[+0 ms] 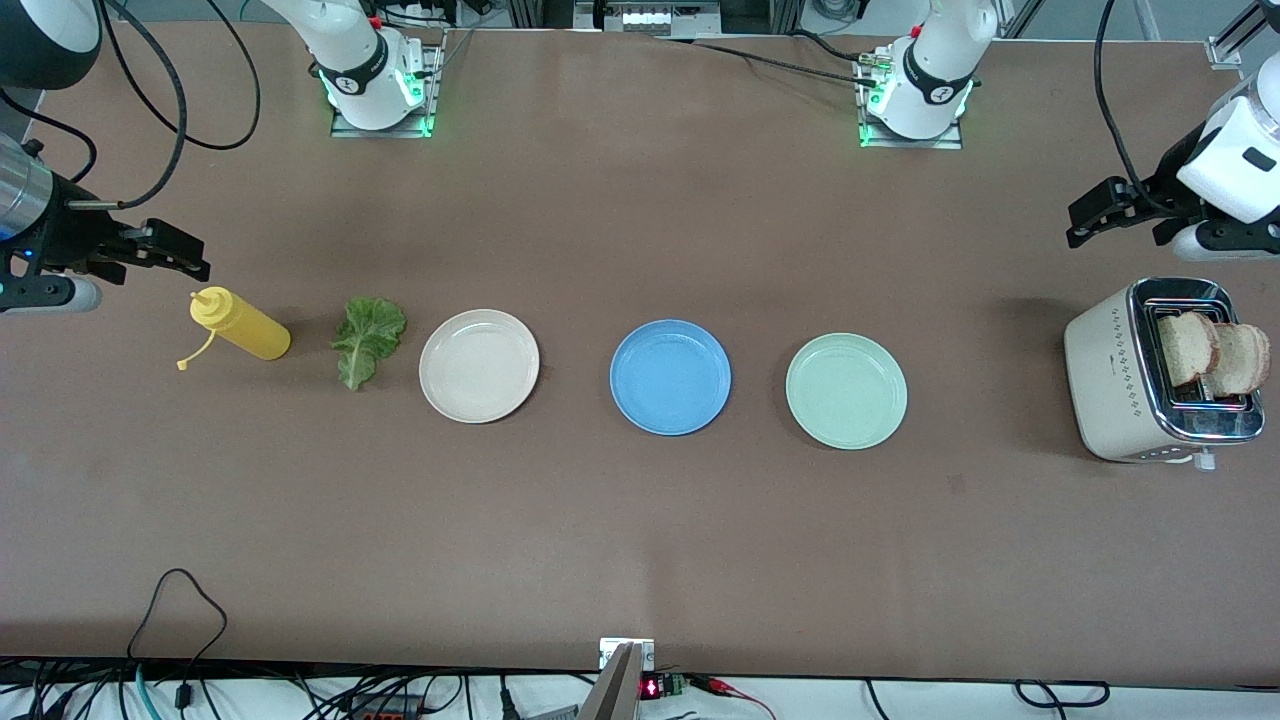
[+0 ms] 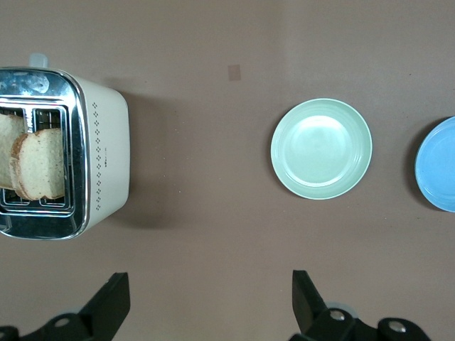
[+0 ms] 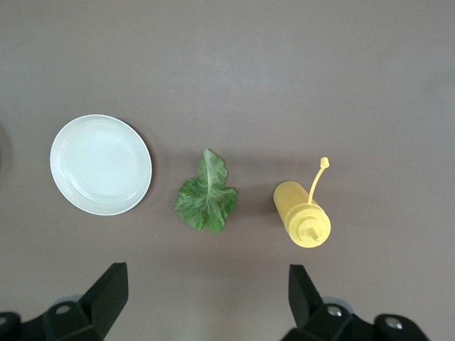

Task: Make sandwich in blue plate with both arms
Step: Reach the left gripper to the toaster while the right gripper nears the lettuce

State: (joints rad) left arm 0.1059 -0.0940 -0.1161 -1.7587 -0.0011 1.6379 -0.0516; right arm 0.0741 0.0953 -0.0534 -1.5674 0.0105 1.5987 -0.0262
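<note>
The blue plate (image 1: pixel 670 377) sits empty at the table's middle; its edge shows in the left wrist view (image 2: pixel 439 165). Two bread slices (image 1: pixel 1212 352) stand in the toaster (image 1: pixel 1115 385) at the left arm's end, also in the left wrist view (image 2: pixel 32 162). A green lettuce leaf (image 1: pixel 366 338) lies toward the right arm's end, also in the right wrist view (image 3: pixel 207 197). My left gripper (image 1: pixel 1088 215) is open and empty, up over the table beside the toaster (image 2: pixel 99 167). My right gripper (image 1: pixel 185 254) is open and empty, over the table by the yellow bottle.
A cream-white plate (image 1: pixel 479 365) lies between the lettuce and the blue plate, and shows in the right wrist view (image 3: pixel 101 165). A pale green plate (image 1: pixel 846 390) lies between the blue plate and the toaster. A yellow squeeze bottle (image 1: pixel 240 324) lies beside the lettuce.
</note>
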